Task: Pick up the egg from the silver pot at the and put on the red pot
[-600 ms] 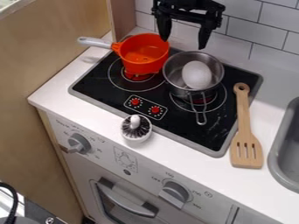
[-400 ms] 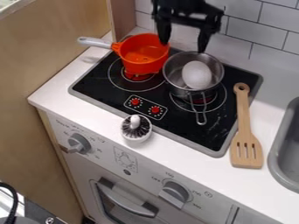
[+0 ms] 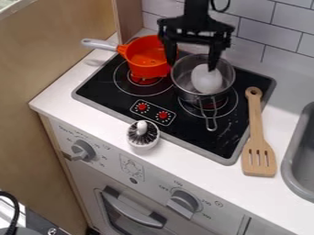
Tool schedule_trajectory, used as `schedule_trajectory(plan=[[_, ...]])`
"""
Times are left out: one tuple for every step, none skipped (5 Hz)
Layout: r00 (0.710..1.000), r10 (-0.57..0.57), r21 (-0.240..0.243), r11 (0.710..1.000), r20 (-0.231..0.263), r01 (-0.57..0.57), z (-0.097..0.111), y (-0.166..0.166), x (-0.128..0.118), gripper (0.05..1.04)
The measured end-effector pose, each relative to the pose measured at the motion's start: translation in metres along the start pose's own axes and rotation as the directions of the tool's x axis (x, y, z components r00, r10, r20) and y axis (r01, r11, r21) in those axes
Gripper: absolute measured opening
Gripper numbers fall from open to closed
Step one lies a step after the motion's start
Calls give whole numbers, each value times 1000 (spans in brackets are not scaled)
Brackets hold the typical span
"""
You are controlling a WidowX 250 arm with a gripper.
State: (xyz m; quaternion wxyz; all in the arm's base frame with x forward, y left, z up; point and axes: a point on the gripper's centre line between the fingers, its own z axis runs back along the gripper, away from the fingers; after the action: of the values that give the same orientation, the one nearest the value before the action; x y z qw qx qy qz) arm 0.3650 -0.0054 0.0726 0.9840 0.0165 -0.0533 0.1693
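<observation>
We have our gripper [image 3: 191,66] spread wide and empty above the silver pot [image 3: 184,91]; the egg [image 3: 206,81] lies inside it, nearer the camera and right of our grip's centre in view.

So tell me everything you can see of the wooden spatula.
The spatula looks like plain, light brown wood, with a long handle, a round hole near its tip and a wide blade cut with long slots. It lies with its handle end over the black stovetop, crosses the grey rim, and has its blade over the white counter, close beside the sink.
</observation>
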Motion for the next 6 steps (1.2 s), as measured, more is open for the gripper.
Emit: schedule_trajectory(plan=[[999, 36, 17, 999, 12, -37, -4, -10, -9, 1001], [999, 38, 32, 999, 32, -39, -9, -15, -13, 1001], [998, 29, 5, 1000, 55, -29, -9, -22, -11, 1001], [995, -35, -28, 999, 97, 38, -15, -23, -7, 1001], [981, -100, -30, 994, 168, 106, -17, -20, 4, 1001], [974, -128, -21, 991, 188, 134, -18, -14, 9, 1001]])
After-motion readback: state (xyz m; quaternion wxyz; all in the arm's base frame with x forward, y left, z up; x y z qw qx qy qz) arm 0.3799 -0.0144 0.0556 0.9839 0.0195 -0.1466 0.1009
